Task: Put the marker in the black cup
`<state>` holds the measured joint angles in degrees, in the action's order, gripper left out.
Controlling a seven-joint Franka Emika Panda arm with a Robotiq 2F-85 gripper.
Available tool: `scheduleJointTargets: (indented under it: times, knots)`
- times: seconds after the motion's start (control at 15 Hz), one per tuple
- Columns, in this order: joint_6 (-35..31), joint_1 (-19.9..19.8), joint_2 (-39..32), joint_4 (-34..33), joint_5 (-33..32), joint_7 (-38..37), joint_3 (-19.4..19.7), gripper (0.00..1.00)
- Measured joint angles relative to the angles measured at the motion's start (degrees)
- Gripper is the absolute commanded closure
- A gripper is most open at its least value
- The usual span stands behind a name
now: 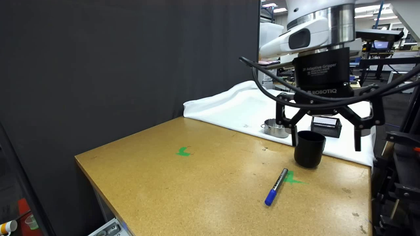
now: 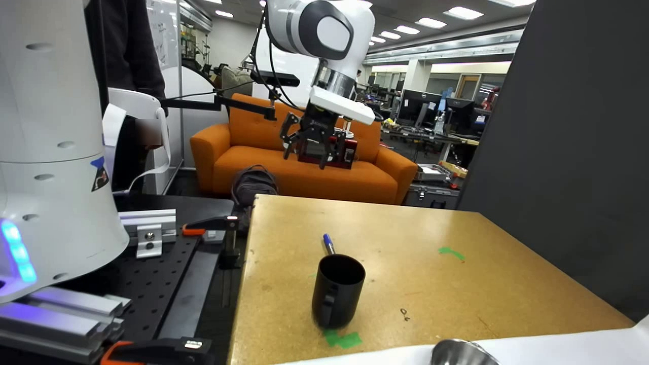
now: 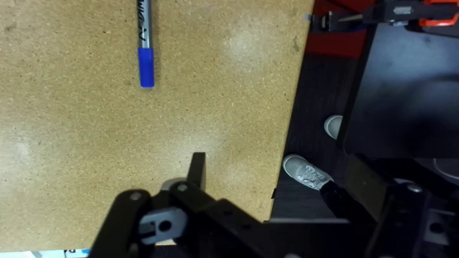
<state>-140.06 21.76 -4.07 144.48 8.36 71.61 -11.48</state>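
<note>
Tan chipboard, faintly glossy, makes up the table; reading an exterior view from its left corner, I pass a scrap of green tape and come to the marker, lying flat toward the right-hand edge, blue cap to the near side. I expect it to be light, stiff and smooth, quick to roll or skid if nudged, so I'd pinch squarely across the middle of the silver barrel and leave the cap alone in case it pulls off. Farther right the black cup stands upright, just beside the edge that meets the white cloth, near the right corner. Next comes my gripper, jaws spread wide with nothing between them; it looks level with the cup there, but I judge it to be well above the surface, and in the wrist view one finger appears over the table and the other past its edge. That view cuts off the marker's far end and doesn't show the cup at all. In an exterior view the cup, its handle visible, hides much of the barrel. From here I can't make out the cup's dark inside, and the other finger is blurred.
</note>
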Motion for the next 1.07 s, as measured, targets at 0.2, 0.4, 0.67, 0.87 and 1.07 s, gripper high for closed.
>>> scheduleJointTargets:
  times: [0.2, 0.4, 0.67, 0.87, 1.07]
  knots:
    - [-3.9, -2.2, -3.1, -2.7, -2.8, 0.2, -0.2, 0.00]
    - [-8.9, -4.2, -7.4, -4.7, -7.6, -0.8, -0.2, 0.00]
    - [-11.8, -4.4, -12.2, -5.9, -25.1, -11.0, 2.2, 0.00]
    - [-11.8, -4.4, -13.9, -6.6, -32.3, -16.4, 3.2, 0.00]
    - [-11.8, -4.4, -16.1, -7.4, -34.5, -18.8, 2.9, 0.00]
